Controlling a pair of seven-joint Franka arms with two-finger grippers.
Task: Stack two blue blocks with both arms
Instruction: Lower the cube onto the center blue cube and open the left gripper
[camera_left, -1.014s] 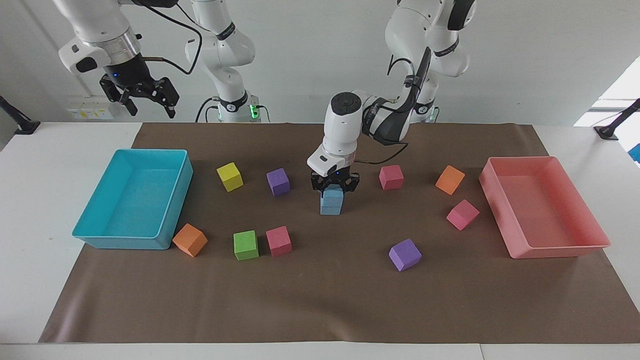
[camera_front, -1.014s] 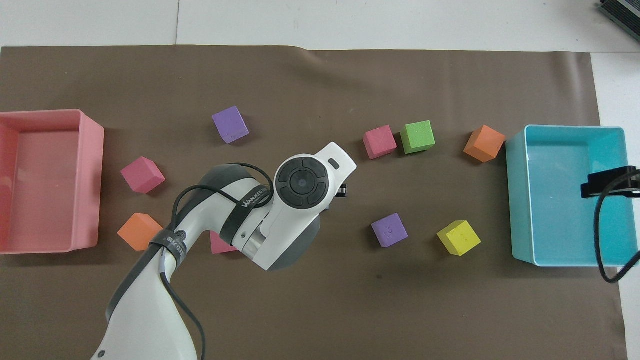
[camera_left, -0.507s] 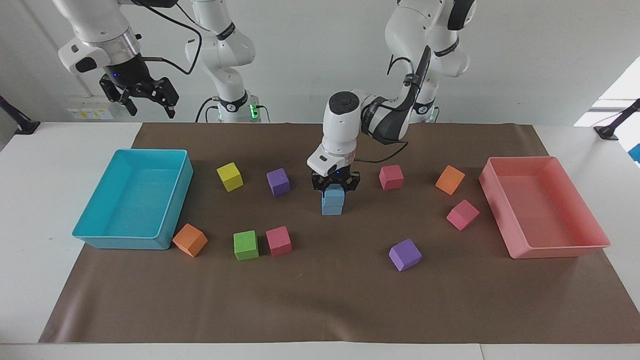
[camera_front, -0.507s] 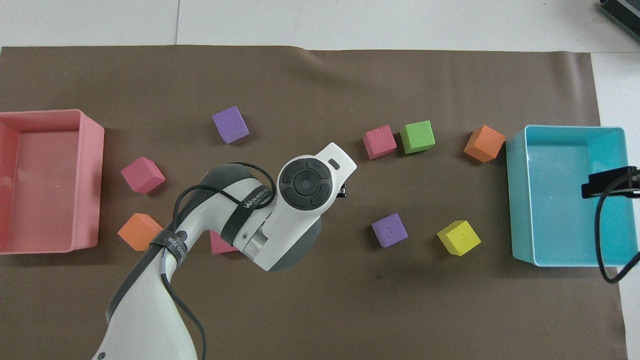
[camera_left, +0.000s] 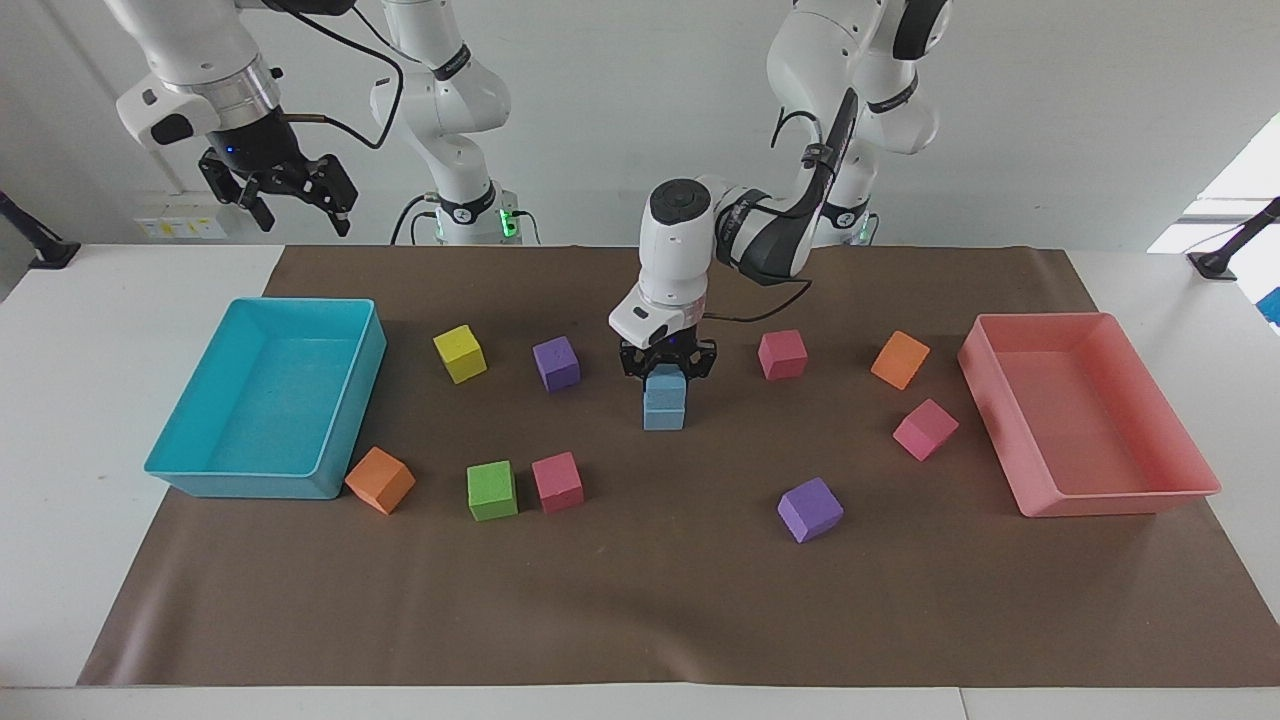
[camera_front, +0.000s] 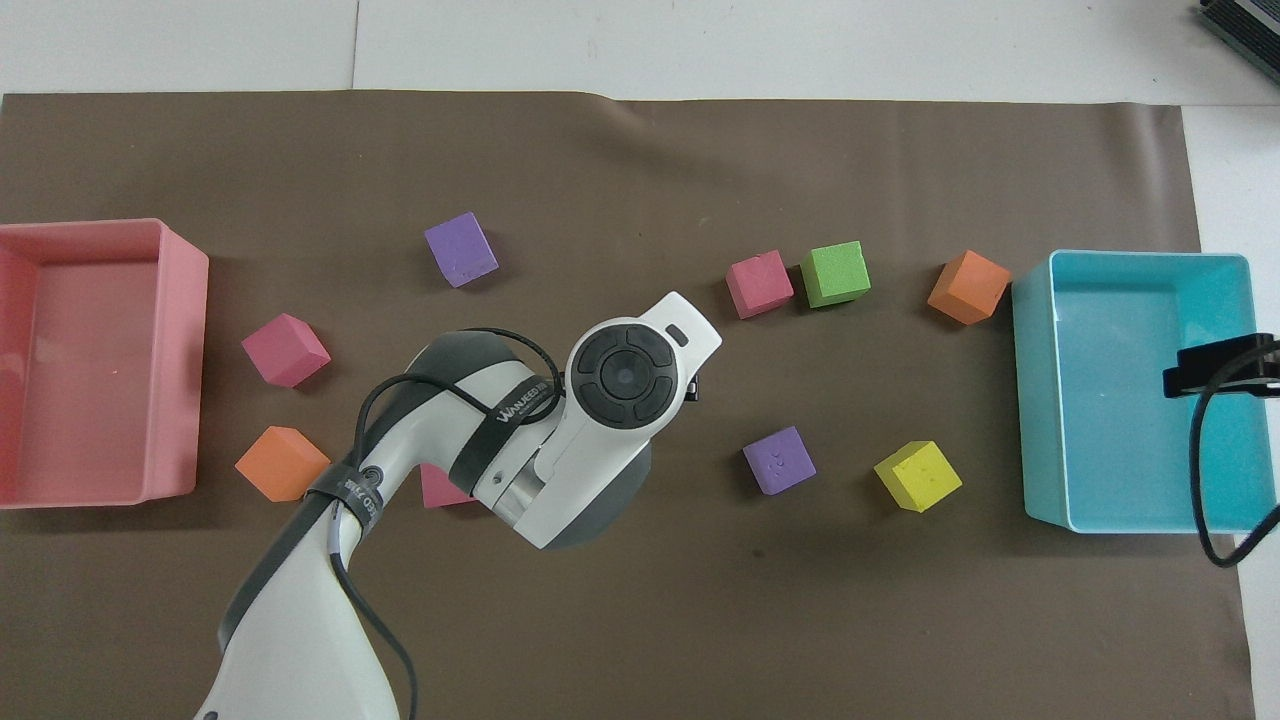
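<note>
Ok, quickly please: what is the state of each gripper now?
Left gripper: closed on the upper blue block, which sits on the lower blue block.
Right gripper: open, holding nothing, waiting raised above the turquoise tray.

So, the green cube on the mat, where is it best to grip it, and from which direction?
Probably from straight above, pincer closing on two opposite side faces of the green cube. The pink cube sits close against one side, so the faces nearer to and farther from the robots look freest.
</note>
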